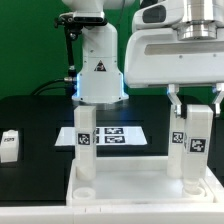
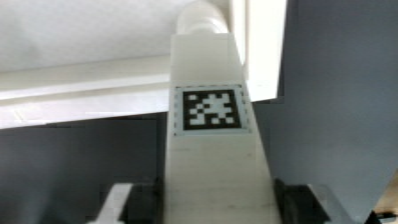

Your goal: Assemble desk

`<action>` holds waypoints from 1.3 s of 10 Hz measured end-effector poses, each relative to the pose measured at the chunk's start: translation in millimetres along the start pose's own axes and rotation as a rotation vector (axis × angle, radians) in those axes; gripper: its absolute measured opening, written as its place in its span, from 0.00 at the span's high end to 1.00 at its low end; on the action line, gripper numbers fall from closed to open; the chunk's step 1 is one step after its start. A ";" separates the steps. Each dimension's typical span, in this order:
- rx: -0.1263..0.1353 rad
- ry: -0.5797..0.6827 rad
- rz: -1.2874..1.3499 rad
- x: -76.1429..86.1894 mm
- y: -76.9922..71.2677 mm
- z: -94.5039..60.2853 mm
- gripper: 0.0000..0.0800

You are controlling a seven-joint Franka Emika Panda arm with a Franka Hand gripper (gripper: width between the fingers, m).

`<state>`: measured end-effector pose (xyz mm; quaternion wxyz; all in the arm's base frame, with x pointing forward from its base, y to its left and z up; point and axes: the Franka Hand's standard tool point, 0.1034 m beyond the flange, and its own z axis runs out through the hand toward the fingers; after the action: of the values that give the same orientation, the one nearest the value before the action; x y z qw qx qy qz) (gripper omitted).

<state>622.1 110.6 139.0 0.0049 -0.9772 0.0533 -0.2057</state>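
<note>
White leg (image 1: 192,145) upright on desk top (image 1: 135,182) | end effector (image 1: 192,108) apparently clamped on it

Open gap over the desk top (image 1: 130,180) between free-standing left leg (image 1: 84,145) and clamped leg (image 1: 196,140); loose white part (image 1: 10,146) well aside.

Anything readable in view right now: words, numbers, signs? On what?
No words or numbers are readable.
Black warning triangle on the robot base: symbol too small to read.
Square tags on the gripped leg, the two other upright legs and the marker board: patterns, no text.
</note>
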 end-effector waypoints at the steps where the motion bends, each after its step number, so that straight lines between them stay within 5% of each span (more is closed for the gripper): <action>1: 0.001 0.001 0.001 0.3 -2.0 0.4 0.64; 10: 0.000 0.057 -0.023 -1.4 -4.1 12.9 0.64; 12: -0.003 0.046 -0.022 -2.5 -3.5 13.6 0.57; 13: -0.007 0.015 -0.013 -0.6 -2.0 13.5 0.31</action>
<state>627.1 112.5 126.4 -0.0004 -0.9759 0.0475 -0.2129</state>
